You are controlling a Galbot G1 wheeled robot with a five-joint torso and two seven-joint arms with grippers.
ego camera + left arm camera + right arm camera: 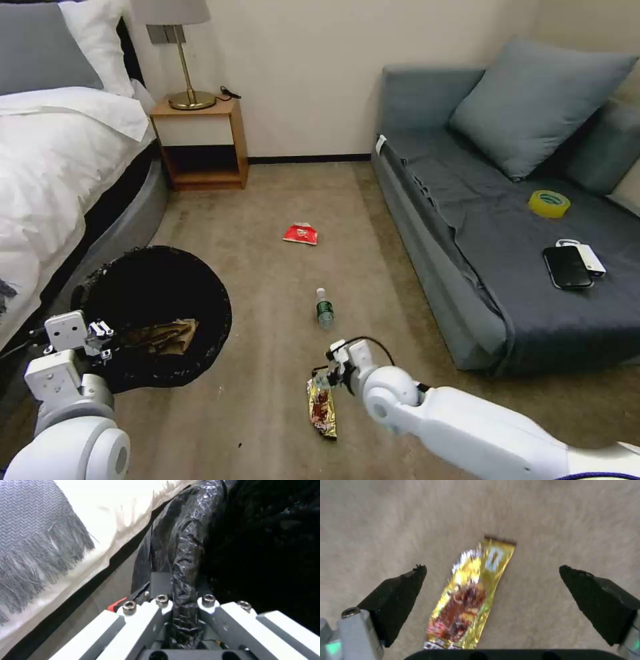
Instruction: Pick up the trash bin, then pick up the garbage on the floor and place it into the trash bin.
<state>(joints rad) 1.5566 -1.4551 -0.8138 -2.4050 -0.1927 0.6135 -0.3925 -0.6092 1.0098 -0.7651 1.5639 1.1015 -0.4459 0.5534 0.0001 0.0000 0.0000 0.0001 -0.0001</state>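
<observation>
Gold-brown snack wrapper (470, 597) lies between right gripper's (493, 580) spread fingers; left gripper (181, 620) clamps trash bin (160, 313).

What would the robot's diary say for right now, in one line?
left gripper: shut on black-bagged trash bin | right gripper: open above gold-brown snack wrapper on carpet

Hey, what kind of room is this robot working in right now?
Most likely a hotel room or bedroom: a bed with white bedding on the left, a wooden nightstand carrying a brass lamp, and a grey sofa on the right, with carpet between them.
</observation>
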